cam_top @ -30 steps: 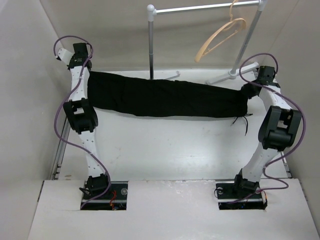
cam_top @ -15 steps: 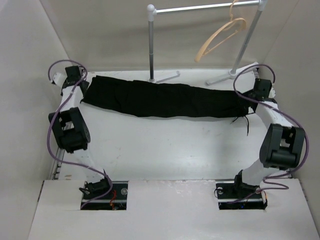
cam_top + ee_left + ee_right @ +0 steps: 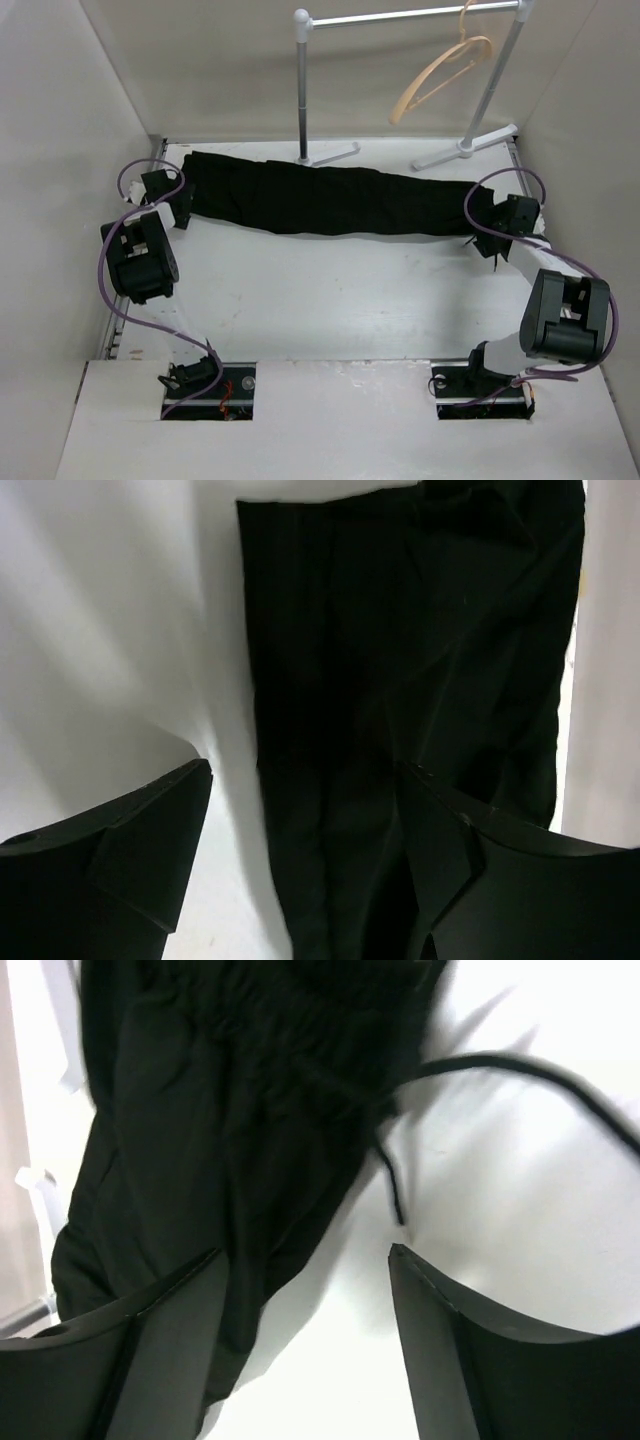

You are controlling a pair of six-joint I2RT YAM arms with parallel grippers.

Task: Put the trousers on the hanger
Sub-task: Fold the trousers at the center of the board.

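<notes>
The black trousers (image 3: 330, 200) lie stretched flat across the far part of the table, from left to right. The tan wooden hanger (image 3: 440, 75) hangs tilted on the rail at the upper right, apart from the cloth. My left gripper (image 3: 182, 205) is at the trousers' left end, open, with the cloth (image 3: 400, 660) lying loose under and beyond its jaws (image 3: 305, 770). My right gripper (image 3: 492, 228) is at the right end, also open (image 3: 306, 1252). The waist end (image 3: 220, 1090) and a drawstring (image 3: 520, 1065) lie ahead of it, not held.
A white metal rail stand (image 3: 302, 90) rises behind the trousers, and its feet (image 3: 465, 150) rest on the table at the back. Walls close in on the left, right and back sides.
Both grippers have opened and let go of the trousers' ends. Both arms have drawn back toward the near side and lower. The trousers now lie slack on the table.
</notes>
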